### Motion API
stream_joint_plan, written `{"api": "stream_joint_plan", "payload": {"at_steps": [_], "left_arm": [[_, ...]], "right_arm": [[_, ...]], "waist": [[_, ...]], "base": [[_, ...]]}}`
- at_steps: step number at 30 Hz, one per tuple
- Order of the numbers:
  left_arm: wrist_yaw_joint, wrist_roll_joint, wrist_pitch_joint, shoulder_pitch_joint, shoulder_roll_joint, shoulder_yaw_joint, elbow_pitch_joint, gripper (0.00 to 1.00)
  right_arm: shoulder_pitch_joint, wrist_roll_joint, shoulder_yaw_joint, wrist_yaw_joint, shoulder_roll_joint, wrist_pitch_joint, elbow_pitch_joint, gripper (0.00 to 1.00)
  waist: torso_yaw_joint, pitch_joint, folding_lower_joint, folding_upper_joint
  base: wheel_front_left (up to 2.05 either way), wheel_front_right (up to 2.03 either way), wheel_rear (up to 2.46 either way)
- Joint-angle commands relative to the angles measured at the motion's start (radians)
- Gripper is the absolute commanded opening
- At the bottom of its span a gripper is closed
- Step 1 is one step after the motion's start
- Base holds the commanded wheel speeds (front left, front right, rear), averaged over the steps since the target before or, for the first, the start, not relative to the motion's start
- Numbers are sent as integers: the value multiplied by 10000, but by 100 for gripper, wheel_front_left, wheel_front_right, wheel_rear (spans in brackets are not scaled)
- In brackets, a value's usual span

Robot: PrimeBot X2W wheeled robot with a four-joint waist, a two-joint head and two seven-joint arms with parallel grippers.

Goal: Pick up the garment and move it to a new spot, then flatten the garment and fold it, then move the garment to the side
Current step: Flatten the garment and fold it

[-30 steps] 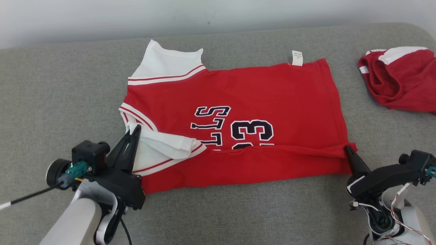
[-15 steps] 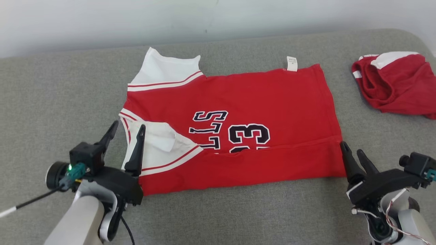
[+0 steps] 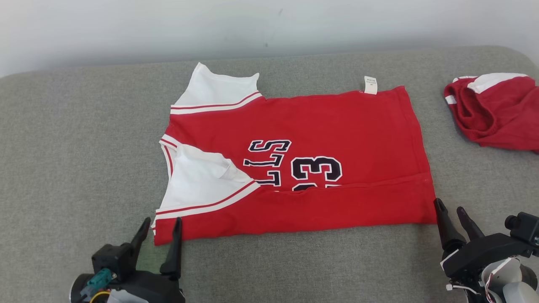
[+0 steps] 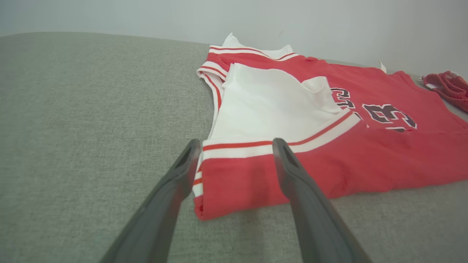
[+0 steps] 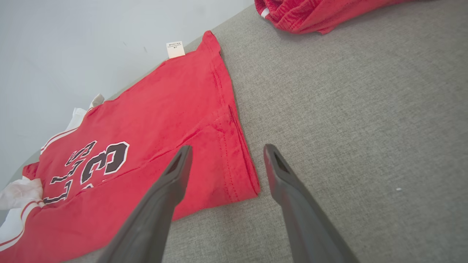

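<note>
Left gripper (image 3: 161,224) spread, empty, at red jersey (image 3: 337,126) near-left corner; right gripper (image 3: 449,207) spread, empty, just beside near-right corner

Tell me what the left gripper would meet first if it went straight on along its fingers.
Probably the red jersey: its near corner lies just ahead, between the fingers of the open left gripper, though height above the cloth is unclear.

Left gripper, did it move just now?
Yes. The left gripper drew back toward the robot, from the white sleeve to the near corner of the jersey.
</note>
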Motion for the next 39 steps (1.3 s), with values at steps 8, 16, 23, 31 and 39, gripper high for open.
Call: {"api": "stream_joint_plan", "payload": {"at_steps": [8, 16, 23, 31, 39], "left_arm": [[71, -36, -56, 48, -196, -75, 449, 100], [13, -157, 40, -163, -316, -122, 1097, 22], [-82, -210, -22, -258, -460, -131, 1449, 0], [30, -334, -72, 479, -544, 27, 1011, 0], [469, -434, -102, 1694, -712, 189, -16, 0]], "right_arm": [[-302, -375, 291, -22, -160, -207, 468, 100], [-693, -675, 728, -22, -195, -473, 1263, 0], [-675, -442, 939, -22, -303, -853, 1666, 0], [27, 64, 933, -22, -397, -992, 1439, 0], [1195, 207, 694, -22, -428, -683, 504, 0]], "waist": [[79, 375, 1, 0], [155, 563, 1, 0], [293, 214, 1, 0], [321, -452, 1, 0], [399, -778, 1, 0]], "base": [[0, 0, 0], [0, 0, 0], [0, 0, 0], [0, 0, 0], [0, 0, 0]]}}
